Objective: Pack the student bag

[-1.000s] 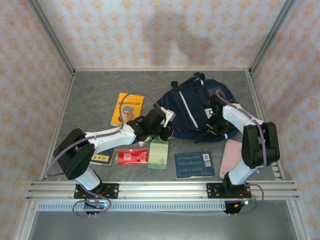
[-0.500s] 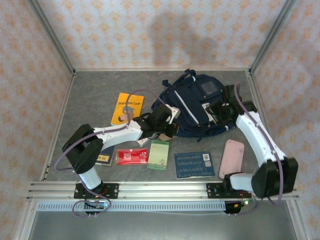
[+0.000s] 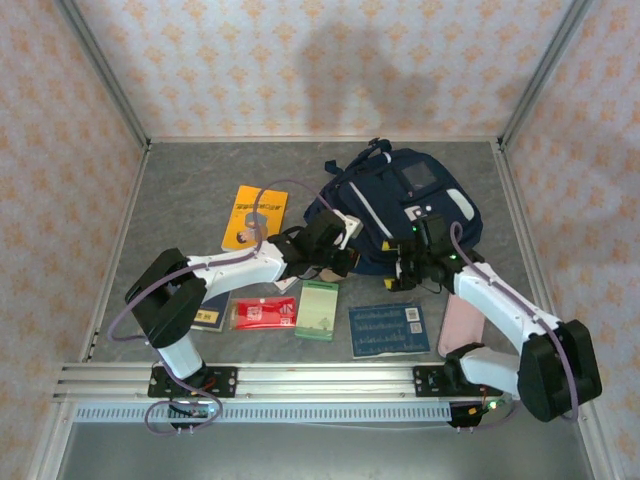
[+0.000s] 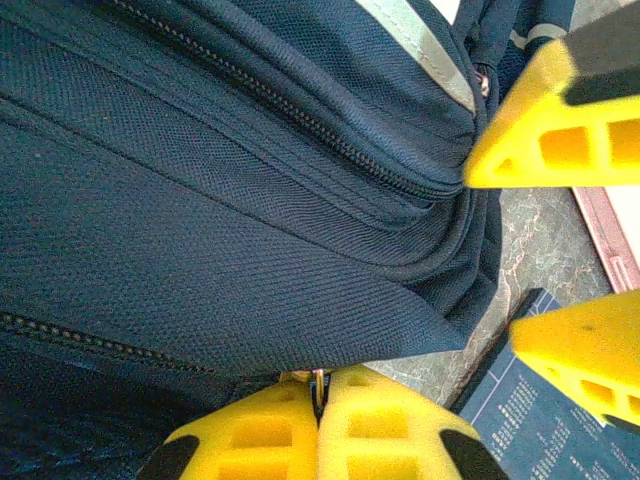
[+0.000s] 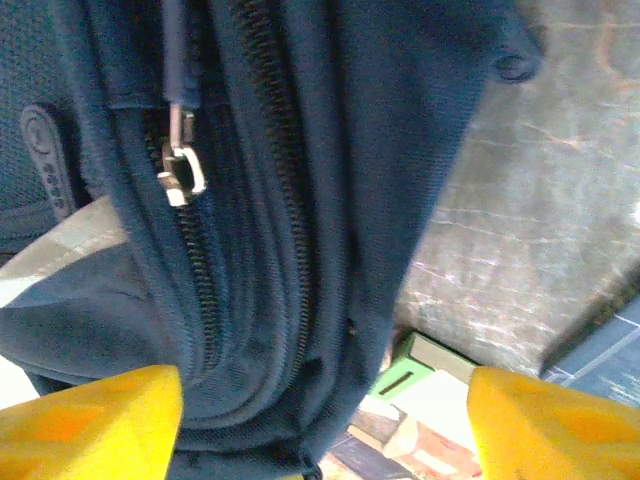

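Note:
The student bag (image 3: pixel 400 205), dark navy with pale stripes and a white front patch, lies at the back middle of the table. My left gripper (image 3: pixel 338 262) is at its near left edge. In the left wrist view this gripper (image 4: pixel 320 395) is shut on a thin metal zipper pull under the bag's fabric (image 4: pixel 220 200). My right gripper (image 3: pixel 403 277) stands open at the bag's near edge. In the right wrist view the right gripper (image 5: pixel 320 425) has its yellow fingers (image 5: pixel 90 420) wide apart, either side of a fold of zippered fabric (image 5: pixel 270 250). A loose zipper pull (image 5: pixel 182 170) hangs above.
Near the front lie a red pouch (image 3: pixel 265 313), a green notebook (image 3: pixel 318 308), a blue book (image 3: pixel 388 329) and a pink case (image 3: pixel 462 315). An orange book (image 3: pixel 254 216) lies left of the bag, and a dark booklet (image 3: pixel 205 315) under the left arm.
The right arm swung from the bag's right side to its near edge and its gripper opened. The bag shifted toward the back. The left gripper stayed shut at the bag's edge.

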`<state>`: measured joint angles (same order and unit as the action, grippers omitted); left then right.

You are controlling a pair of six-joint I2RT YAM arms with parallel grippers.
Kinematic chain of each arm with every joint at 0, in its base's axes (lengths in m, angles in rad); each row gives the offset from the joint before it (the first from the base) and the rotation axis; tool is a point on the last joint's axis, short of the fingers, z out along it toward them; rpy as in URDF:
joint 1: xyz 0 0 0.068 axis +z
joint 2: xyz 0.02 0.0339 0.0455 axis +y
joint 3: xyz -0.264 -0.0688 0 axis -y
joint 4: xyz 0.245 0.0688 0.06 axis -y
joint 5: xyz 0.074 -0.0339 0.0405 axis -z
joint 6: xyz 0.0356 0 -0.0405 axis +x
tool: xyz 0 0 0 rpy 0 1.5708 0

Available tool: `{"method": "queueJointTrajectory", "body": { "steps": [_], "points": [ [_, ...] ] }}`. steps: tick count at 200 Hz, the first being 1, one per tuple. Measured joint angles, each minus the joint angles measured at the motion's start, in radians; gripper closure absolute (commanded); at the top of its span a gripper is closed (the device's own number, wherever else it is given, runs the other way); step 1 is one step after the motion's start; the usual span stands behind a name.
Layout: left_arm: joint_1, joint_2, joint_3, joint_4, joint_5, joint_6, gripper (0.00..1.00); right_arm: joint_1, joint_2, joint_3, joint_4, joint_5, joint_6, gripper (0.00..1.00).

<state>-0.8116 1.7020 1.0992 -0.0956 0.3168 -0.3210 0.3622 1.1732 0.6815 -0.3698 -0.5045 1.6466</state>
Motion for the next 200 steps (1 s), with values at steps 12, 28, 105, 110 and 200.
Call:
{"method": "queueJointTrajectory", "body": {
  "steps": [12, 28, 105, 110, 200],
  "points": [
    [-0.003, 0.000, 0.001, -0.004, 0.000, 0.000, 1.00, 0.003, 0.027, -0.006, 0.051, 0.007, 0.032, 0.40],
    [-0.005, 0.000, 0.003, -0.008, -0.003, 0.000, 1.00, 0.010, 0.054, -0.009, 0.097, 0.017, 0.059, 0.44],
    [-0.005, 0.000, 0.019, -0.028, -0.008, 0.005, 1.00, 0.032, -0.006, -0.043, 0.129, 0.095, 0.089, 0.63],
    [-0.006, 0.000, 0.021, -0.028, -0.007, 0.006, 1.00, 0.032, -0.026, -0.046, 0.124, 0.100, 0.089, 0.63],
    [-0.007, 0.000, 0.027, -0.029, -0.007, 0.008, 1.00, 0.075, -0.171, -0.158, 0.170, 0.123, 0.116, 0.54]
  ]
}}
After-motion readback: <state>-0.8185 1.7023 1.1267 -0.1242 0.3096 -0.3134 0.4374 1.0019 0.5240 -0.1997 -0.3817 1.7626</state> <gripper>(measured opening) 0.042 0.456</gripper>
